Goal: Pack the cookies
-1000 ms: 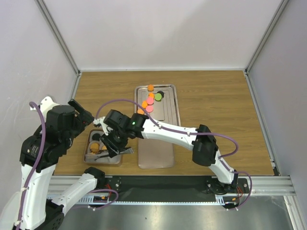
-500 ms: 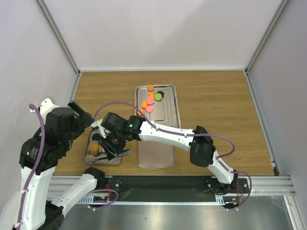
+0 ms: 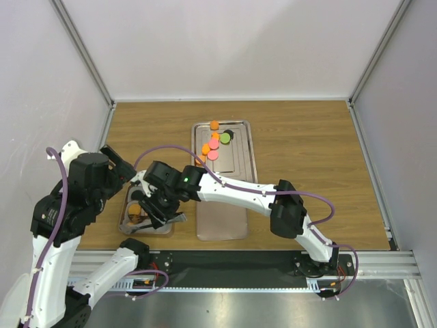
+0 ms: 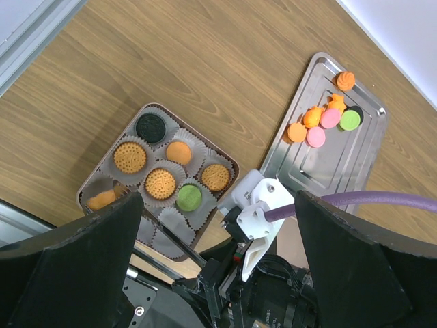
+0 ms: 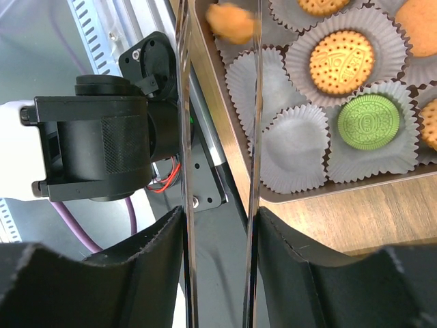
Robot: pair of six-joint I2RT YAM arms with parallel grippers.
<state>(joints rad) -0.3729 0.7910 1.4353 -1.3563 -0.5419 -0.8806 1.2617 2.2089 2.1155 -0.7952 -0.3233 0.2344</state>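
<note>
**Box half filled at the near edge, loose cookies at the far end of the tray**

Nearest the camera, an aluminium rail (image 3: 273, 263) carries both arm bases along the front of a wood-grain table (image 3: 307, 157). Just beyond it on the left sits a small square box (image 4: 198, 138) lined with white paper cups (image 5: 293, 154). Seven cups hold cookies (image 4: 160, 183): one black, one green and five orange. The other two cups, on the near side, are empty.

The right gripper (image 5: 218, 34) reaches across to hang over the box's near left corner. Its clear fingers (image 5: 254, 102) stand apart. A blurred orange cookie (image 5: 231, 20) shows between them near the tips, close to one finger and short of the other. Whether it is pinched or lying in the corner cup cannot be told.

The left gripper (image 4: 217, 199) is raised above the box. Its dark fingers (image 4: 355, 273) are spread wide with nothing between them.

Right of the box, a long steel tray (image 4: 328, 171) runs away from the arms, bare over its near half. At its far end lie loose cookies: four orange, two pink, one green and one black, which is partly hidden behind the green.

The bare board goes on to the back. Plain white walls (image 3: 232, 48) close in three sides, and slim metal posts (image 3: 82, 51) rise at the two far corners.
</note>
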